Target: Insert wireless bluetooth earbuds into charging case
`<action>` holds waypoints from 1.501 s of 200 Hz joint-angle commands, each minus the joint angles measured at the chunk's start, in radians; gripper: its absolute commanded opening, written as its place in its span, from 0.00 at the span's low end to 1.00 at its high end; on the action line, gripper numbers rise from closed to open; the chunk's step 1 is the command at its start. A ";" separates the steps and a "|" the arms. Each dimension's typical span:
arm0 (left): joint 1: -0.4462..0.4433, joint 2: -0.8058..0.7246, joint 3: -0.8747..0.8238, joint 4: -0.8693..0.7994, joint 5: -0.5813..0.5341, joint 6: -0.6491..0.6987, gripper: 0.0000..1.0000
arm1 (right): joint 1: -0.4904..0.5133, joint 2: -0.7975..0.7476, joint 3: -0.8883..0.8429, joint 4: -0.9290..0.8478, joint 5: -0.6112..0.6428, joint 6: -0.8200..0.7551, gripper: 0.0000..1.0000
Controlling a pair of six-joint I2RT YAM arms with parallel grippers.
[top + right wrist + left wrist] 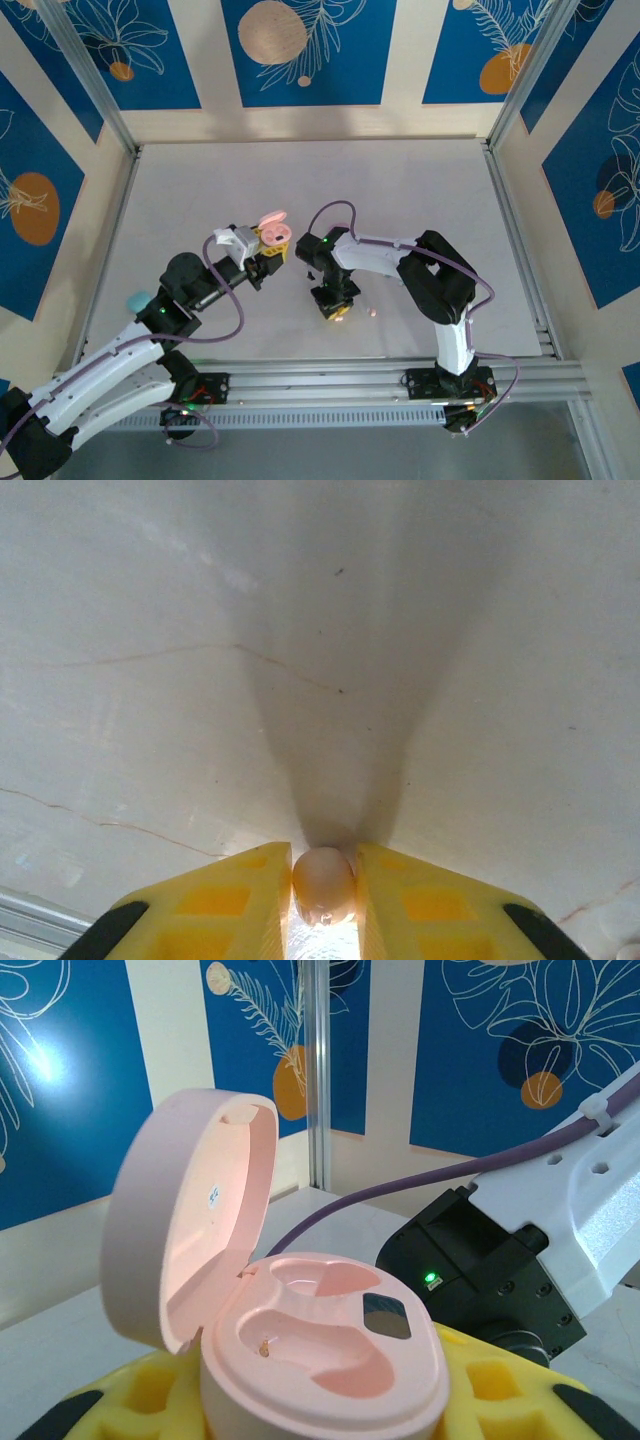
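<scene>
My left gripper (322,1415) is shut on the base of a pale pink charging case (330,1345), held up above the table with its yellow fingers (505,1395) on either side. The lid (185,1215) stands open and both sockets are empty. In the top view the case (274,236) sits just left of the right arm's wrist. My right gripper (323,868) points down at the table, its yellow pads closed against a peach-pink earbud (323,882) resting on the surface. A second small pink earbud (372,313) lies on the table just right of that gripper (336,306).
A light blue rounded object (135,300) lies at the left, partly behind the left arm. The white table (420,210) stretches open behind both grippers. Metal frame posts and blue patterned walls bound it.
</scene>
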 commanded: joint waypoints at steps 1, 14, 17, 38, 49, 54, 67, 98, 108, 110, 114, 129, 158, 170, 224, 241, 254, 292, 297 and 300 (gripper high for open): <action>0.003 0.000 -0.005 0.044 -0.012 -0.016 0.30 | 0.007 0.015 -0.009 -0.025 0.009 0.025 0.22; 0.003 0.000 -0.004 0.043 -0.013 -0.015 0.30 | 0.006 -0.002 -0.010 -0.015 0.000 0.038 0.20; 0.003 0.000 -0.004 0.043 -0.013 -0.015 0.30 | 0.003 -0.008 -0.011 -0.011 -0.006 0.041 0.20; 0.003 0.002 -0.003 0.041 -0.015 -0.011 0.30 | -0.028 -0.082 -0.040 0.044 -0.065 0.081 0.19; 0.004 0.001 -0.003 0.041 -0.013 -0.012 0.30 | -0.061 -0.141 -0.076 0.108 -0.147 0.105 0.19; 0.004 0.002 -0.002 0.041 -0.013 -0.010 0.30 | -0.082 -0.172 -0.102 0.143 -0.195 0.120 0.19; 0.004 0.002 -0.001 0.040 -0.015 -0.007 0.30 | -0.146 -0.261 -0.182 0.281 -0.348 0.171 0.19; 0.004 -0.001 -0.004 0.035 -0.018 0.011 0.30 | -0.290 -0.398 -0.325 0.552 -0.708 0.283 0.18; 0.004 -0.001 -0.004 0.031 -0.019 0.020 0.30 | -0.322 -0.421 -0.346 0.616 -0.801 0.310 0.18; 0.005 -0.001 -0.004 0.031 -0.018 0.020 0.30 | -0.326 -0.424 -0.351 0.629 -0.821 0.318 0.18; 0.004 -0.001 -0.004 0.028 -0.020 0.024 0.30 | -0.338 -0.430 -0.358 0.655 -0.852 0.333 0.18; 0.005 -0.003 -0.007 0.025 -0.019 0.037 0.30 | -0.382 -0.450 -0.395 0.771 -0.962 0.415 0.18; 0.007 -0.015 -0.017 0.013 -0.021 0.063 0.30 | -0.441 -0.474 -0.460 1.032 -1.111 0.615 0.18; 0.008 -0.019 -0.017 0.002 -0.021 0.079 0.30 | -0.452 -0.482 -0.469 1.107 -1.139 0.675 0.18; 0.020 -0.011 -0.024 -0.017 0.035 0.116 0.30 | -0.459 -0.552 -0.420 1.097 -1.111 0.742 0.19; 0.022 0.001 -0.030 0.003 0.090 0.121 0.30 | -0.457 -0.602 -0.380 1.005 -1.060 0.699 0.18; 0.021 0.012 -0.038 0.034 0.157 0.131 0.30 | -0.452 -0.650 -0.344 0.943 -1.015 0.657 0.18; 0.021 0.070 -0.060 0.187 0.297 0.106 0.29 | -0.410 -0.750 -0.248 0.824 -0.938 0.548 0.19; 0.021 0.078 -0.062 0.211 0.307 0.099 0.29 | -0.400 -0.754 -0.239 0.814 -0.933 0.535 0.19; 0.021 0.084 -0.064 0.222 0.312 0.094 0.29 | -0.393 -0.755 -0.235 0.810 -0.929 0.529 0.19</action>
